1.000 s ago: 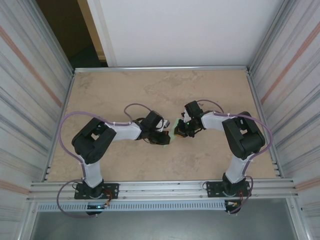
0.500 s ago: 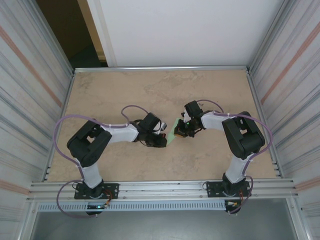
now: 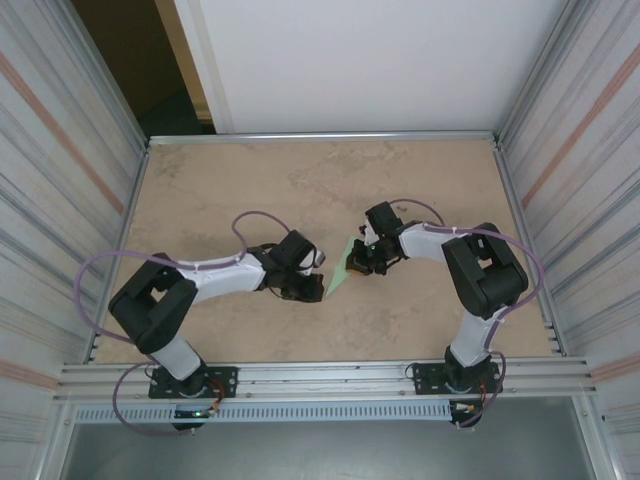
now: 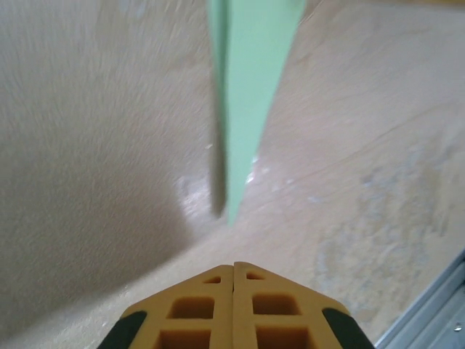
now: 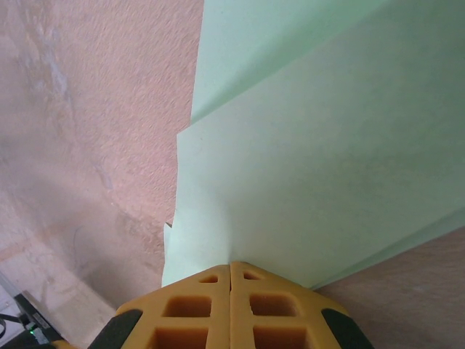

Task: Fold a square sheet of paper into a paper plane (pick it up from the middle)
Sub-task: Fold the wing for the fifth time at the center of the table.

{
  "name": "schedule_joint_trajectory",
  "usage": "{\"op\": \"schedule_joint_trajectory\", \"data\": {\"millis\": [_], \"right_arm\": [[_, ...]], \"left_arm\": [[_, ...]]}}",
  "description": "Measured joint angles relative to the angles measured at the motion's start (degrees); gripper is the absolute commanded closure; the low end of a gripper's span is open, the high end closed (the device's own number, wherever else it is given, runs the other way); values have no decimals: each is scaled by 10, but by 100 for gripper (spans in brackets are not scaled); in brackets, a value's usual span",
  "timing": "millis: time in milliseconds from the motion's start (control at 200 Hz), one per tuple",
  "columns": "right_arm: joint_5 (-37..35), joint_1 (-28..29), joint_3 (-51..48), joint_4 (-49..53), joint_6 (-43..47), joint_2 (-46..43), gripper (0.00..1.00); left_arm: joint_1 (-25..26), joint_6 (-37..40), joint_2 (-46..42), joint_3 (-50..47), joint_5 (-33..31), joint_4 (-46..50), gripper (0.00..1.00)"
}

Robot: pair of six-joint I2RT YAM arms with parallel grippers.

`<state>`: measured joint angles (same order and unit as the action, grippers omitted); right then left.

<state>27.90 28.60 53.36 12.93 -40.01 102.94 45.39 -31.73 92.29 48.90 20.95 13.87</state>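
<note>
Jaws on the right gripper (image 5: 231, 263) were pressed shut over an edge of the paper plane (image 5: 312, 145), holding the folded green sheet low over the table (image 3: 230, 180). Those of the left gripper (image 4: 233, 265) were closed on nothing. Over the last second the left arm had drawn back from the paper plane, and its fingertips now sat just short of the pointed tip, apart from it. The right gripper had stayed put. That suggested a crease had just been finished.

soft even light, left wrist view blurred, faint glare on the table (image 4: 280, 185).
</note>
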Motion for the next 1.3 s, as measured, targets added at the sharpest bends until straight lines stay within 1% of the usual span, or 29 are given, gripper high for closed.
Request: {"op": "schedule_joint_trajectory", "data": {"millis": [150,246,376,486,692,847,1102,1298], "right_arm": [[0,17,-4,0,-7,-4,93],[0,18,-4,0,-15,-4,93],[2,17,-4,0,-18,-5,93],[3,15,-4,0,-19,-6,93],[3,0,-4,0,-14,-23,92],[-12,-19,7,6,24,-44,92],[-18,-23,45,19,75,-15,93],[-22,-33,49,29,86,9,93]], "left_arm": [[-7,-5,5,19,5,-47,97],[-8,-11,41,41,13,-77,98],[-8,-21,86,45,25,-107,98],[-8,-26,104,45,31,-110,100],[-8,-28,106,43,28,-107,100],[-9,-29,112,38,26,-105,100],[-9,-28,112,38,26,-105,100],[-10,-28,112,38,26,-105,100]]}}
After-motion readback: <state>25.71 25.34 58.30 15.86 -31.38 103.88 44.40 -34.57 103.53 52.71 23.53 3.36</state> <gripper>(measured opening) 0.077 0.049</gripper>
